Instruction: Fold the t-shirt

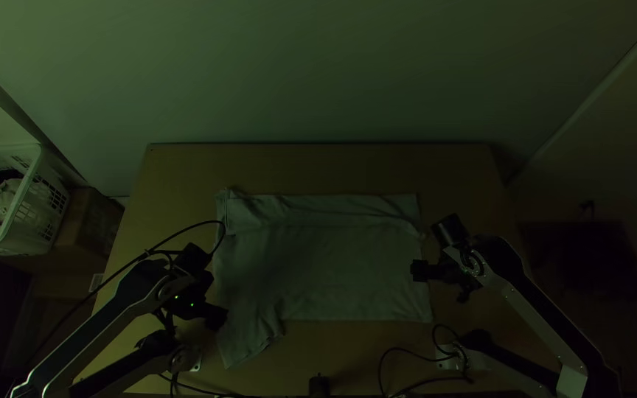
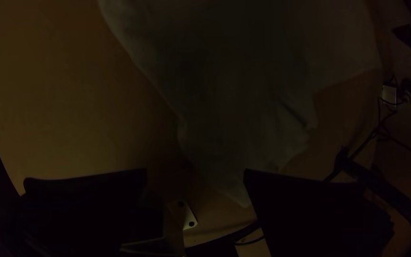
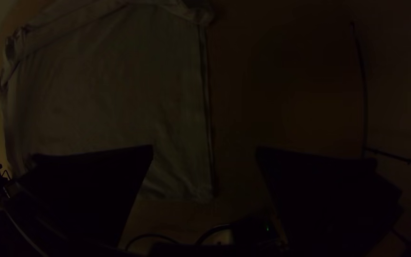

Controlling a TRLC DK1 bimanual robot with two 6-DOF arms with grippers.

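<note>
The pale t-shirt (image 1: 333,269) lies spread on the table, its far long edge folded over in a band and one sleeve sticking out at the near left. Over that sleeve's left side is my left gripper (image 1: 217,318); in the left wrist view the left gripper (image 2: 196,173) is open above the sleeve (image 2: 243,143), nothing between its fingers. My right gripper (image 1: 418,270) is above the shirt's right edge; in the right wrist view the right gripper (image 3: 204,152) stands open, with the shirt's edge (image 3: 200,119) below the gap.
A white basket (image 1: 27,203) with clothes stands beyond the table's left side, next to a cardboard box (image 1: 86,221). Black cables (image 1: 407,354) run along the near edge by the arm bases. Bare wood (image 1: 318,166) borders the shirt's far side.
</note>
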